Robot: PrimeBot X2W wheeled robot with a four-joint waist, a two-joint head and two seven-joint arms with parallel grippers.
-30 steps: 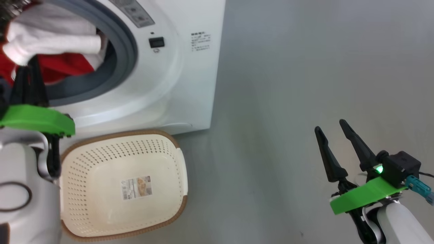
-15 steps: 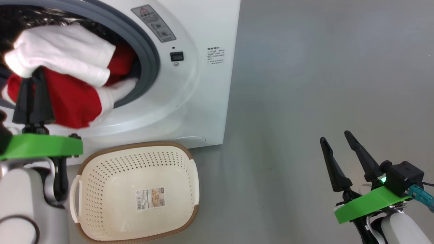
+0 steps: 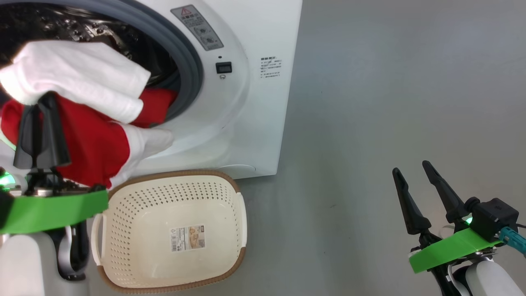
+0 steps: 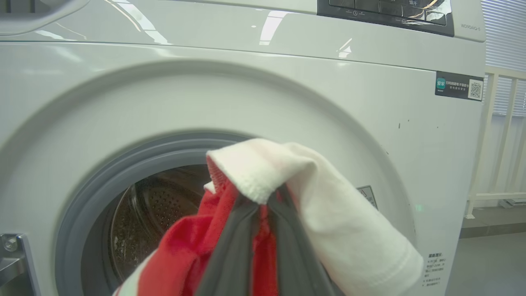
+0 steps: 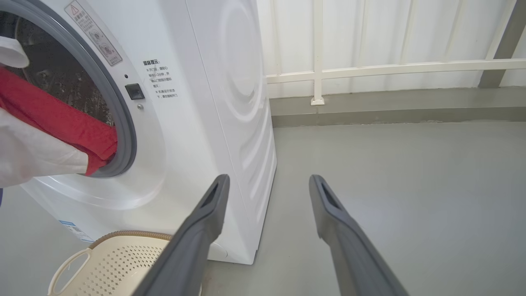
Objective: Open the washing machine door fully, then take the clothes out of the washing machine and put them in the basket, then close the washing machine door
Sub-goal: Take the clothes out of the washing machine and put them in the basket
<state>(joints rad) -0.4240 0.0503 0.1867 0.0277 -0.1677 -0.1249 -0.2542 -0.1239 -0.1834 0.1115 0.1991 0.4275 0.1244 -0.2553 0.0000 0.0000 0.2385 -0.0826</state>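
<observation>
Head view: on a grey floor (image 3: 370,102) the white washing machine (image 3: 254,123) stands with the cream basket (image 3: 172,181) at its foot. Left gripper (image 3: 40,102), pinched tight, grips the red-and-white clothes (image 3: 90,139), the bundle stretching lengthwise out of the drum mouth (image 3: 193,74) toward the basket's left rim. Right gripper (image 3: 410,166) hangs wide open, empty.

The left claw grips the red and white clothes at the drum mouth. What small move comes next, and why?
Probably draw the left claw back and down toward the cream perforated plastic basket. It is shut on the red and white fabric clothes, whose end lies over the grey rubber drum seal, with the basket below.
</observation>
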